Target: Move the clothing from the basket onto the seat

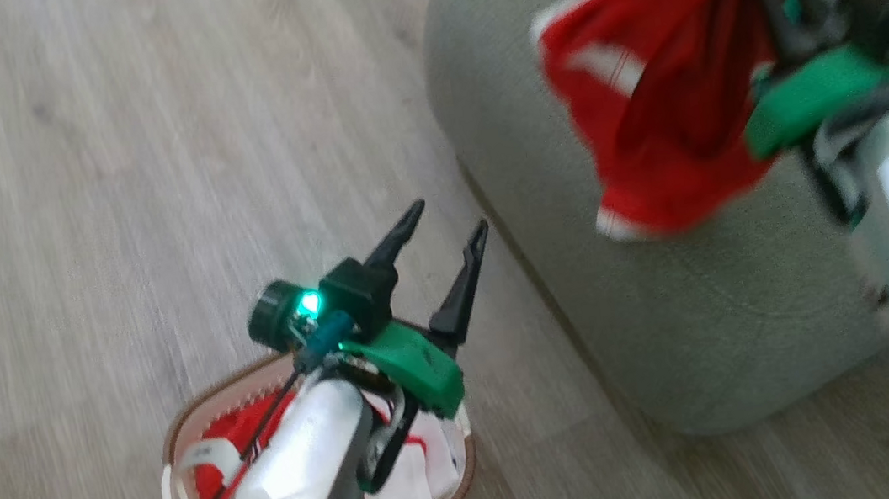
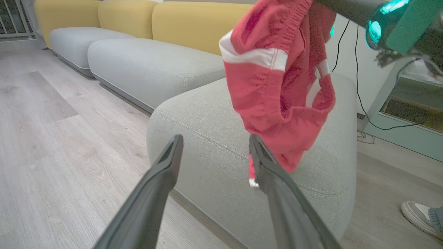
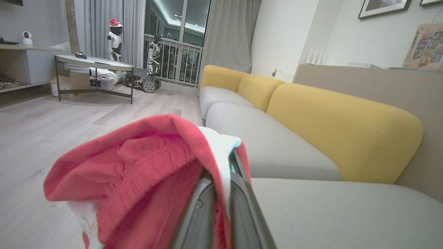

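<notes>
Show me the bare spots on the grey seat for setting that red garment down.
The seat top is bare all round the hanging clothing. One wide patch lies between its stitched front seam and the garment. Another runs from the right gripper across to the neighbouring grey cushion. Crowded: the basket, full of fabric, with the left gripper above its rim.

A: Where's the basket (image 1: 177, 422)?
B: On the floor (image 1: 60, 161), near left, with the left gripper (image 1: 449, 217) above it.
A: The seat (image 1: 674, 323)?
B: Right of the basket, farther off. Clothing (image 1: 662, 87) hangs over it from the right gripper (image 3: 221, 166).
</notes>
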Controlling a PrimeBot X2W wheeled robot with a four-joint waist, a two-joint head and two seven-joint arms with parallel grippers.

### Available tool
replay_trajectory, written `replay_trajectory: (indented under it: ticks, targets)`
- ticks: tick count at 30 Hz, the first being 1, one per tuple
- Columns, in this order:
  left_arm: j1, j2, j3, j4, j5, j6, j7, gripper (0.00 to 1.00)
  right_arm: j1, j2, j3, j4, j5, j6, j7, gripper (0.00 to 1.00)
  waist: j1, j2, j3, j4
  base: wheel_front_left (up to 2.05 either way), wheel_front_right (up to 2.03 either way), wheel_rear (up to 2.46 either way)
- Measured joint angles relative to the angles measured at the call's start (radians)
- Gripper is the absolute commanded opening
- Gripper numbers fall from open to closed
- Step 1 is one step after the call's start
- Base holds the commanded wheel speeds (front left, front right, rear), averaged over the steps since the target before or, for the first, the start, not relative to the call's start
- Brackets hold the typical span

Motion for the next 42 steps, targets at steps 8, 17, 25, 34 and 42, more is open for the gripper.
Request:
replay_trajectory:
  ticks: [8, 17, 25, 34, 42]
  targets:
    - [-0.086, 0.030, 0.006, -0.050, 0.034, 0.008, 0.000, 1.00, -0.317, -0.139, -0.032, 0.081, 0.004, 0.000, 0.025, 0.00, 0.0000, 0.0000, 0.142, 0.080, 0.00, 0.00, 0.00]
    - [-0.163, 0.051, -0.002, -0.143, 0.075, 0.021, 0.012, 1.00, -0.628, -0.272, -0.189, 0.220, -0.065, 0.000, 0.076, 0.00, 0.0002, 0.0000, 0.321, 0.163, 0.00, 0.00, 0.00]
    - [-0.187, 0.057, -0.016, -0.183, 0.091, 0.030, 0.021, 1.00, -0.678, -0.337, -0.388, 0.283, -0.242, 0.000, 0.046, 0.00, 0.0002, 0.0000, 0.427, 0.228, 0.00, 0.00, 0.00]
    - [-0.190, 0.072, -0.022, -0.185, 0.099, 0.042, 0.029, 1.00, -0.577, -0.227, -0.502, 0.400, -0.361, 0.000, 0.012, 0.00, 0.0002, 0.0000, 0.490, 0.257, 0.00, 0.00, 0.00]
    - [-0.190, 0.083, -0.022, -0.172, 0.097, 0.048, 0.029, 1.00, -0.503, -0.150, -0.554, 0.486, -0.398, 0.000, 0.007, 1.00, 0.0001, 0.0000, 0.489, 0.248, 0.00, 0.00, 0.00]
